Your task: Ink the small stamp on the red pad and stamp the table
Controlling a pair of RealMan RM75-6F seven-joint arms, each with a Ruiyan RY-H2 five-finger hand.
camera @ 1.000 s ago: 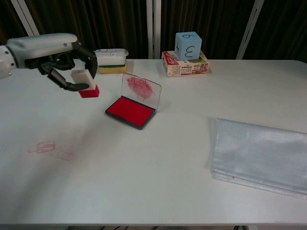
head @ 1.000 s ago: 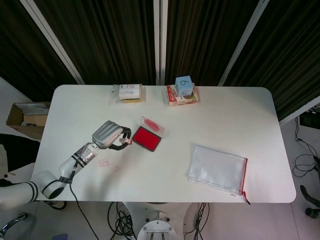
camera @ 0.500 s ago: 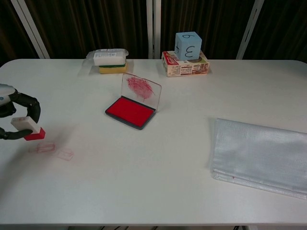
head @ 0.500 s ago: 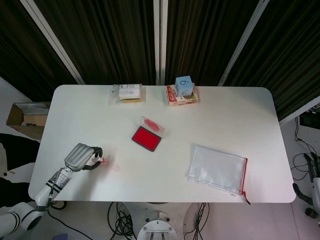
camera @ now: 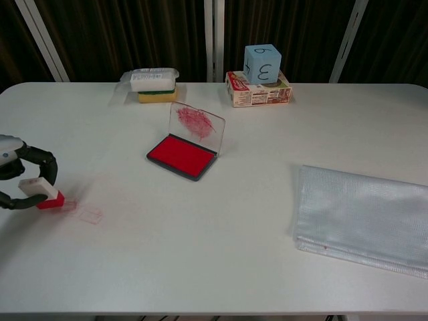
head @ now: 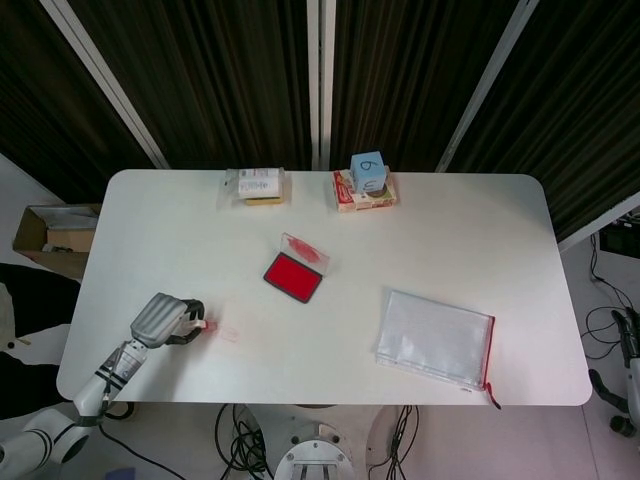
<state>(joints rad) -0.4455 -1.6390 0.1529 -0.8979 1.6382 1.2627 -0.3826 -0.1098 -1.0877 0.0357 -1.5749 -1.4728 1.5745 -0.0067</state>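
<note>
My left hand (head: pixel 165 318) (camera: pixel 19 174) is at the table's front left and pinches the small stamp (camera: pixel 41 192) (head: pixel 199 324), a white block with a red base. The stamp's red base sits down on the table, over a faint red print. Another faint red print (camera: pixel 90 215) lies just right of it. The red ink pad (head: pixel 293 276) (camera: pixel 182 156) lies open mid-table, its clear lid (camera: pixel 196 123) raised and smeared red. My right hand is at the head view's right edge.
A sponge pack (camera: pixel 154 85) and a snack box (camera: pixel 259 89) topped by a blue cube (camera: pixel 261 63) stand along the far edge. A clear zip pouch (camera: pixel 364 217) lies at the front right. A cardboard box (head: pixel 50 238) sits off the table's left side.
My left hand carried the stamp from beside the ink pad to the front left, then lowered it onto the table over the faint print.
</note>
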